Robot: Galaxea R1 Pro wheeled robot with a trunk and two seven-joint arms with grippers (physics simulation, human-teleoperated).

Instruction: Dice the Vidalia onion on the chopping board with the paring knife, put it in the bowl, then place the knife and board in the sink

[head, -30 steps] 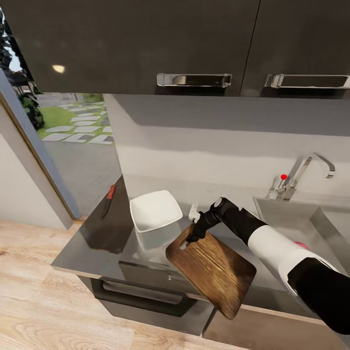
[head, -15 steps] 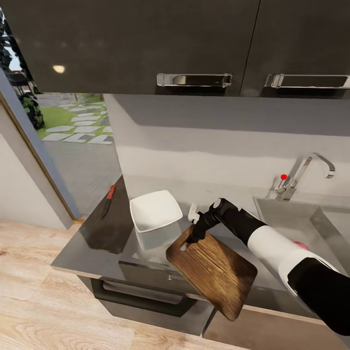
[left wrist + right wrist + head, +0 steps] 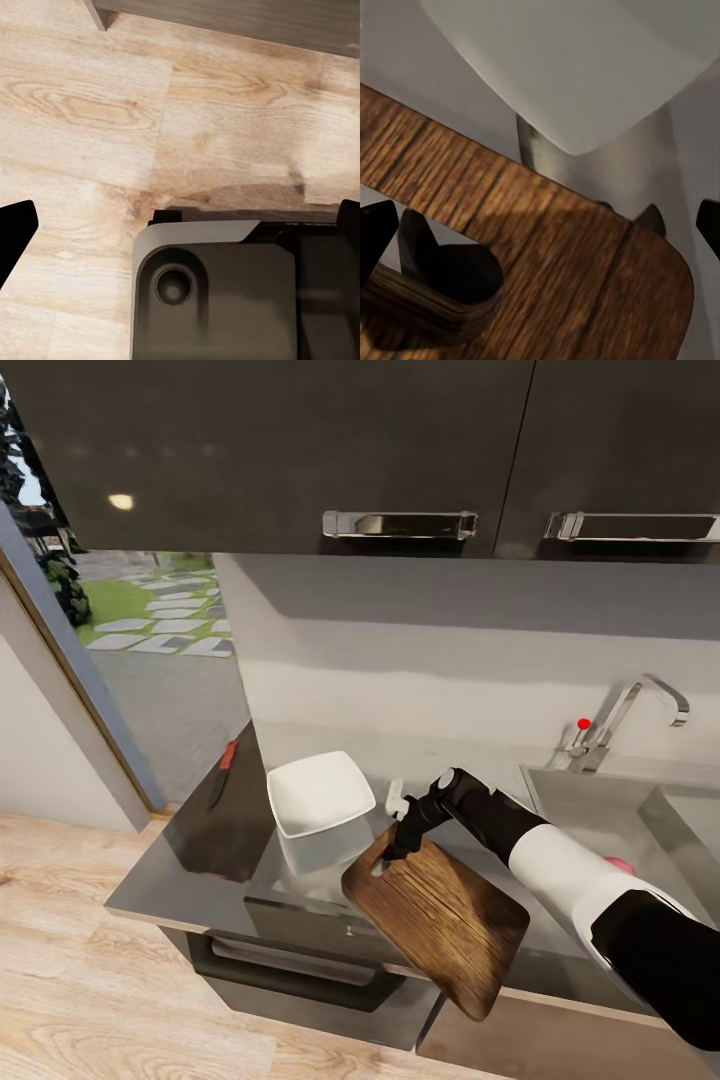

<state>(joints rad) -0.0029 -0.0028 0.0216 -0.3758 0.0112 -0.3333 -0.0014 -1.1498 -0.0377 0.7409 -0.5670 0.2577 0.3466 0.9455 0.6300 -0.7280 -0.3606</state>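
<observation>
The dark-brown chopping board (image 3: pixel 440 915) lies on the grey countertop (image 3: pixel 215 860), its near half overhanging the front edge. My right gripper (image 3: pixel 400 838) is at the board's slotted end, open, with its fingertips (image 3: pixel 375 236) spread wide over the board (image 3: pixel 547 247) beside the oval slot (image 3: pixel 442 277). The white bowl (image 3: pixel 320 792) stands just left of the gripper and shows again as the bowl (image 3: pixel 585 67) in the right wrist view. Further left lies the paring knife (image 3: pixel 222 772). A pink sliver of the Vidalia onion (image 3: pixel 621 865) shows in the sink (image 3: pixel 590 800), behind my right arm. My left gripper (image 3: pixel 180 225) hangs open over the floor.
A chrome tap (image 3: pixel 630 715) with a red knob stands behind the sink. Dark wall cabinets (image 3: pixel 300 450) hang overhead. A glass door (image 3: pixel 120 630) is at the left, with wooden floor (image 3: pixel 80 960) below. Under the left gripper is the robot's dark base (image 3: pixel 225 292).
Almost nothing: the right gripper and the board's near corner have shifted by a few pixels only.
</observation>
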